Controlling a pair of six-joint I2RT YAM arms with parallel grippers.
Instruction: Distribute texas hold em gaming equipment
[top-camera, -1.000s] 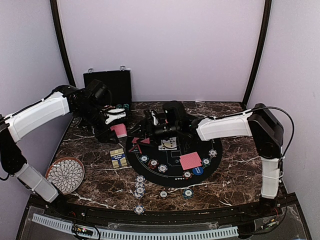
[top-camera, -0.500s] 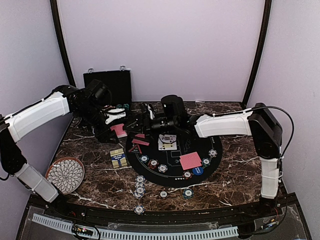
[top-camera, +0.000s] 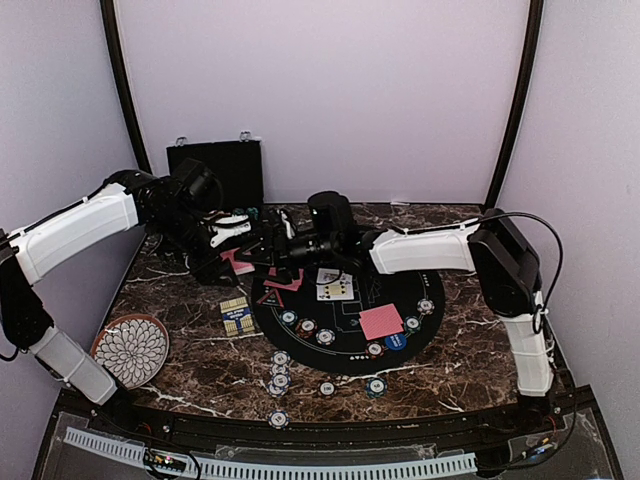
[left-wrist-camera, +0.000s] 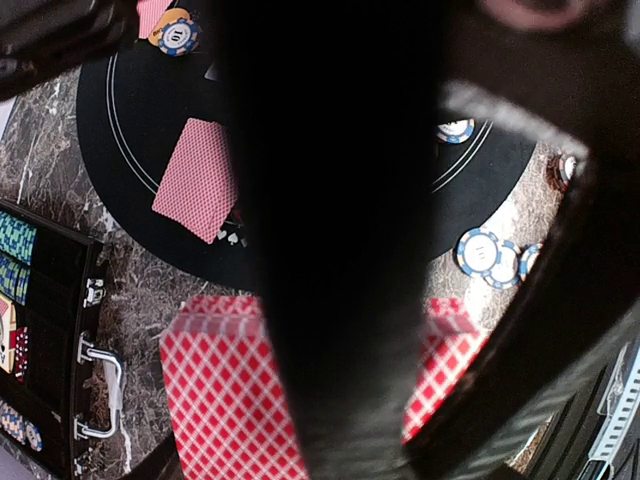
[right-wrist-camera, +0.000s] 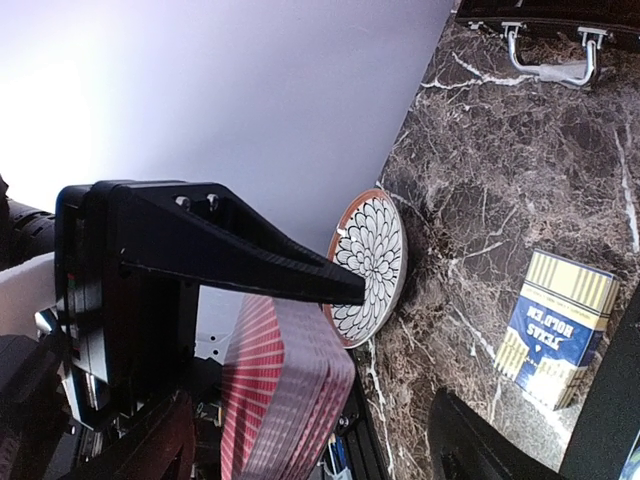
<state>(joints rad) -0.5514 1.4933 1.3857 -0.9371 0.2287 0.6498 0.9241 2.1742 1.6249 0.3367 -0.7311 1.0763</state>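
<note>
The left gripper (top-camera: 228, 256) has its jaws pressed onto a deck of red-backed cards (left-wrist-camera: 225, 400), holding the stack just off the marble table (top-camera: 470, 330) beside the round black mat (top-camera: 420, 335). Facing it, the right gripper (top-camera: 262, 246) stands with its jaws spread wide and nothing between them; in the right wrist view the left gripper's black finger (right-wrist-camera: 250, 262) lies along the top of the deck while the right gripper's own two sit below and clear of it. To me this looks like dealing in hand: the right arm seems about to peel a card off the held deck. Already on the mat lie face-up cards (top-camera: 335, 285), a face-down card (top-camera: 381, 321), and striped-edge poker chips (top-camera: 306, 327), with more chips (top-camera: 279, 372) on the marble in front. The next move calls for the right jaws to close on the top card alone, then slide it free without dragging its neighbours. The flower-patterned plate (top-camera: 130, 349), the small card box (top-camera: 236, 316) and the open black case (top-camera: 218, 175) sit well apart.
</note>
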